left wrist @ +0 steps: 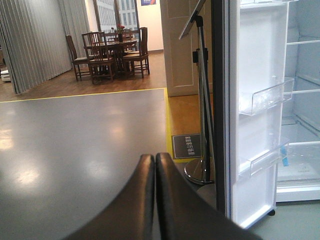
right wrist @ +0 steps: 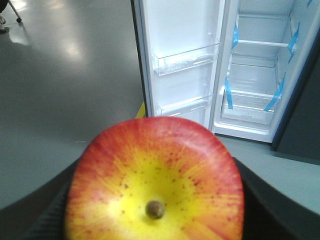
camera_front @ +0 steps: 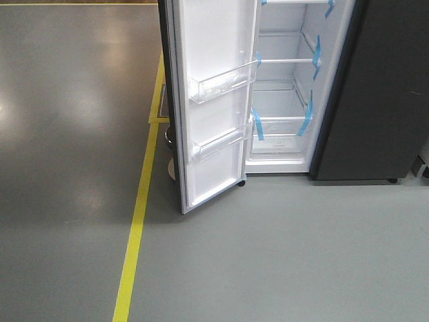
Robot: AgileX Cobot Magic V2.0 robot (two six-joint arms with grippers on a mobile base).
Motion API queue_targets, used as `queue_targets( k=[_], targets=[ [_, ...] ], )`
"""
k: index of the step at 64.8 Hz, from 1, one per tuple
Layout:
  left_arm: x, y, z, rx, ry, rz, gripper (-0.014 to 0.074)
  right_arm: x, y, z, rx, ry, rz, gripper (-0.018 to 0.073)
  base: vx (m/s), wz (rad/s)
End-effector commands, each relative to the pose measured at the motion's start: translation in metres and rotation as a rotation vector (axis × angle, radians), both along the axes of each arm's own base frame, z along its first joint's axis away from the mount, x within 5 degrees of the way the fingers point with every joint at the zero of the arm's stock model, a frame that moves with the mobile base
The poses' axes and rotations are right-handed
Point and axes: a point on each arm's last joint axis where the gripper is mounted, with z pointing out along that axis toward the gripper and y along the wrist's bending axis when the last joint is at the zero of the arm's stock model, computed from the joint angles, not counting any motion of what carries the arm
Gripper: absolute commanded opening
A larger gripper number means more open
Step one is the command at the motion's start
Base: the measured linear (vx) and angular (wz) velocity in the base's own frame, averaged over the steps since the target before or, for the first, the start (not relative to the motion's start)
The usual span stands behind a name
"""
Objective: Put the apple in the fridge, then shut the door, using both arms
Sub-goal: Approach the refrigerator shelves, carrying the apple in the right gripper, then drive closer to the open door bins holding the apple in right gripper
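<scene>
Apple (right wrist: 155,165) tight in right gripper (right wrist: 156,217)

The apple (right wrist: 155,175) has smooth, glossy skin. The door (camera_front: 214,40) has a smooth white plastic liner and clear plastic bins (camera_front: 221,82).

Legible text: none in any of the 3 views. Left wrist view: a dark placard (left wrist: 186,146) lies flat on the floor beside the base of the chrome pole (left wrist: 202,100), near the door (left wrist: 255,60). It carries 1 line of pale yellow characters, too small and blurred to read. A blue sign (left wrist: 147,2) high on the far wall is cut by the top edge of the frame, and its lettering cannot be made out.
</scene>
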Motion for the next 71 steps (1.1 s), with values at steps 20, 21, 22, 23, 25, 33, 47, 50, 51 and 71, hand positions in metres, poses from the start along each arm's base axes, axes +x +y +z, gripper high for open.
queue_targets(
  k=[20, 21, 22, 23, 25, 33, 47, 50, 51, 71],
  targets=[
    [-0.0001, -0.0009, -0.0023, -0.011, -0.06, -0.012, -0.0006, -0.0019, -0.0004, 0.0148, 0.024, -0.109, -0.016, 0.0043, 0.07, 0.01],
    [-0.0001, -0.0009, -0.0023, -0.011, -0.06, -0.012, -0.0006, -0.0019, -0.0004, 0.0148, 0.024, -0.109, -0.016, 0.0043, 0.07, 0.01],
    [-0.0001, -0.0009, -0.0023, -0.011, -0.06, -0.012, -0.0006, -0.0019, -0.0004, 0.0148, 0.024, -0.109, -0.016, 0.0043, 0.07, 0.01],
    [-0.0001, -0.0009, -0.0023, -0.011, -0.06, -0.012, -0.0006, -0.0019, -0.0004, 0.0148, 0.024, -0.109, -0.016, 0.0043, 0.07, 0.01],
    [-0.0001, -0.0009, -0.0023, -0.011, -0.06, -0.012, -0.0006, -0.0019, -0.0004, 0.0148, 0.024, -0.109, -0.016, 0.0043, 0.07, 0.01],
    [-0.0001, -0.0009, -0.0023, -0.011, -0.06, -0.012, -0.0006, -0.0019, -0.0004, 0.0148, 0.024, -0.109, -0.016, 0.0043, 0.07, 0.01],
    [-0.0001, -0.0009, -0.0023, -0.011, -0.06, -0.012, -0.0006, -0.0019, -0.0004, 0.0148, 0.024, -0.109, -0.016, 0.0043, 0.08, 0.02],
    [-0.0001, -0.0009, -0.0023, -0.011, -0.06, -0.012, -0.0006, -0.0019, -0.0004, 0.0148, 0.024, -0.109, -0.016, 0.0043, 0.08, 0.01],
    [-0.0001, -0.0009, -0.0023, -0.011, -0.06, -0.012, -0.0006, -0.0019, -0.0004, 0.0148, 0.024, -0.109, -0.016, 0.0043, 0.08, 0.01],
    [-0.0001, -0.0009, -0.0023, -0.011, -0.06, -0.012, -0.0006, -0.0019, -0.0004, 0.0148, 0.024, -0.109, -0.016, 0.0043, 0.08, 0.02]
  ],
)
